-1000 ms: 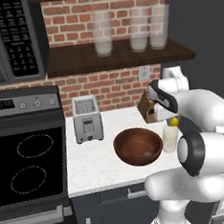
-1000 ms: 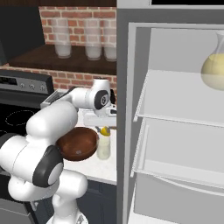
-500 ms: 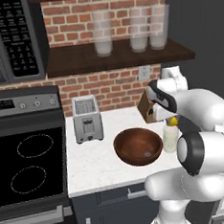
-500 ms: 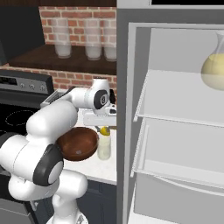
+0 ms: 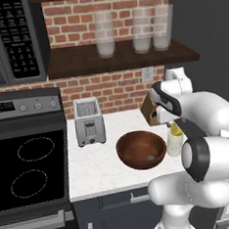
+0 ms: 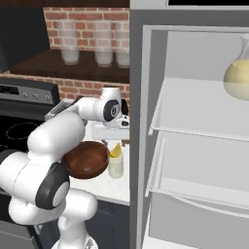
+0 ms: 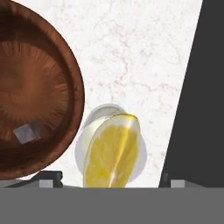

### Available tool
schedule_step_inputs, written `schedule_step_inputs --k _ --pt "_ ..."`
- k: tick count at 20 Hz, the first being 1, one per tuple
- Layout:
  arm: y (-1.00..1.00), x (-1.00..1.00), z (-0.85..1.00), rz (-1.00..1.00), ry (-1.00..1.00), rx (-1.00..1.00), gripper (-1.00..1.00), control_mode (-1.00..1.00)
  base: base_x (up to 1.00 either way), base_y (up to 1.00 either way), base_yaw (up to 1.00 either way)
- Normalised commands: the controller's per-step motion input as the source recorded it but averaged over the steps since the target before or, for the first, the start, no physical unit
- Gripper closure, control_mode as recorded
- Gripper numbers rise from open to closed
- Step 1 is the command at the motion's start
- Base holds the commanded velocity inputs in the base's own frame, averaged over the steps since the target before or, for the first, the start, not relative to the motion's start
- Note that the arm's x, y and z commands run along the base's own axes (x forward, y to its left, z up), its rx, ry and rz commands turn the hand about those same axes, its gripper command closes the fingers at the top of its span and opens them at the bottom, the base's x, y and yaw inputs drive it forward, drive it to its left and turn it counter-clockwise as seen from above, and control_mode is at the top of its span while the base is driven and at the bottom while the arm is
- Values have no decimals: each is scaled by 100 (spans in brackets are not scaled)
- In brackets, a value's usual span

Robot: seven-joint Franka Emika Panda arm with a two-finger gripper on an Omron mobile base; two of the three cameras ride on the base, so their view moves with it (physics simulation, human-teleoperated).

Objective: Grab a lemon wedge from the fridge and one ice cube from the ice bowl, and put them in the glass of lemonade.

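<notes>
Now you see gripper fingers spread wide, holding nothing, above glass of lemonade. Lemon wedge sits in glass mouth. Glass stands just beside ice bowl; ice cube lies inside bowl.

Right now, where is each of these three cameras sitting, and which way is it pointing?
Left base view: behind the arm's left, facing the counter, toaster, ice bowl; white arm at lower right.
Right base view: behind its right, facing the open fridge; arm at lower left.
Hand view: on the hand, looking down at the lemon wedge on the glass of lemonade; dark fingertips below.
All share bowl and glass.
</notes>
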Motion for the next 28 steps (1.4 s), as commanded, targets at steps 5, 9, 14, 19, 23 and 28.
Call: schedule_step_inputs --k 5,9,14,19,23,28 --pt "0 -7 6 0 0 0 -100 -100 0 0 0" --pt "0 -43 64 0 -13 0 -100 -100 0 0 0" --pt "12 -96 99 1 -44 -2 -100 -100 0 0 0" --pt "35 -100 100 5 -56 -10 -100 -100 0 0 0" --pt "46 -100 100 7 -57 -14 -100 -100 0 0 0" --pt "68 -92 100 4 -50 -20 -100 -100 0 0 0"
